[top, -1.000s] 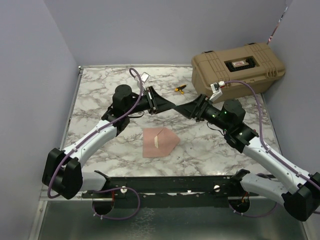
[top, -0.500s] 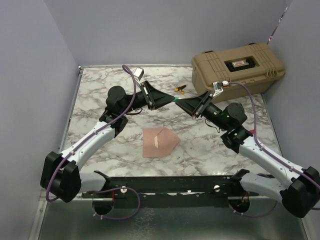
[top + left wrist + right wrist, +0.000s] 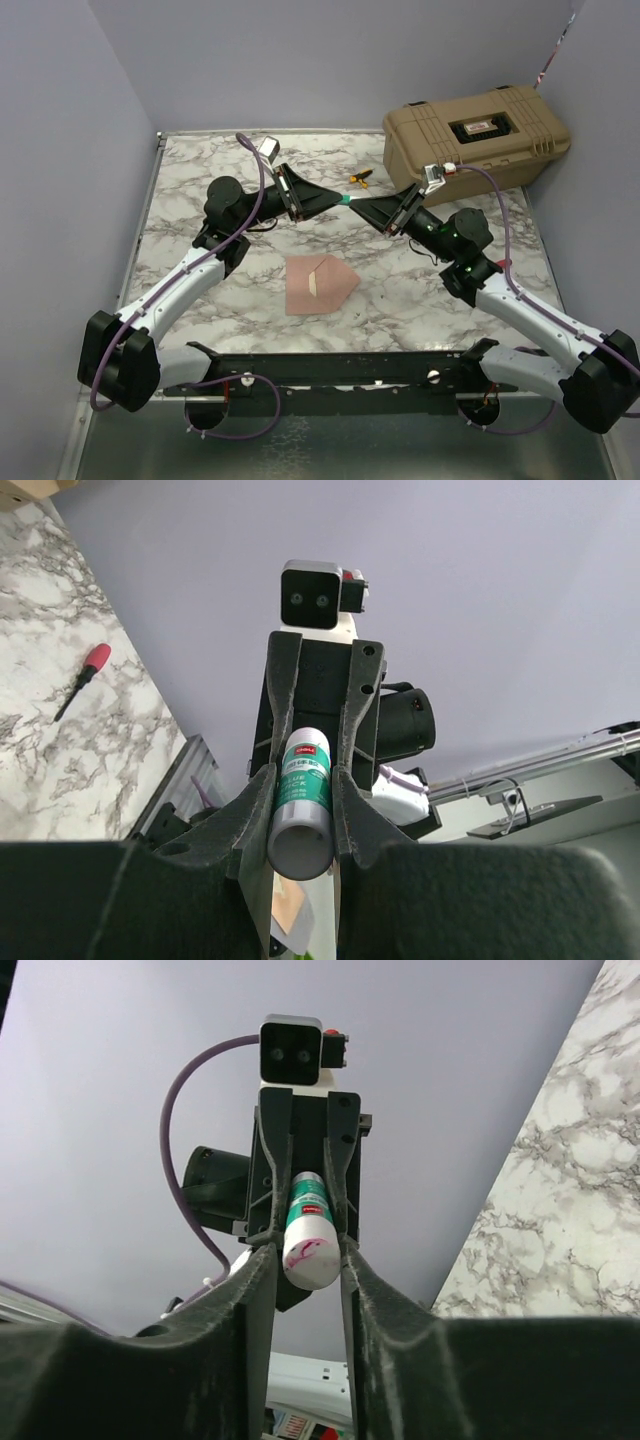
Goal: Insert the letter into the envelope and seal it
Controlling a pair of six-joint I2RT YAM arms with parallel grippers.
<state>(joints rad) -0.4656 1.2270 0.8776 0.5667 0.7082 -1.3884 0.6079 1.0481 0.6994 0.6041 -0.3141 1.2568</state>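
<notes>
My left fingers clamp one glue stick while my right fingers close on its other end; the salmon envelope lies flat, flap pointing right.

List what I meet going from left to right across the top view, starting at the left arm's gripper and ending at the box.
left gripper → glue stick → right gripper → tan case
</notes>
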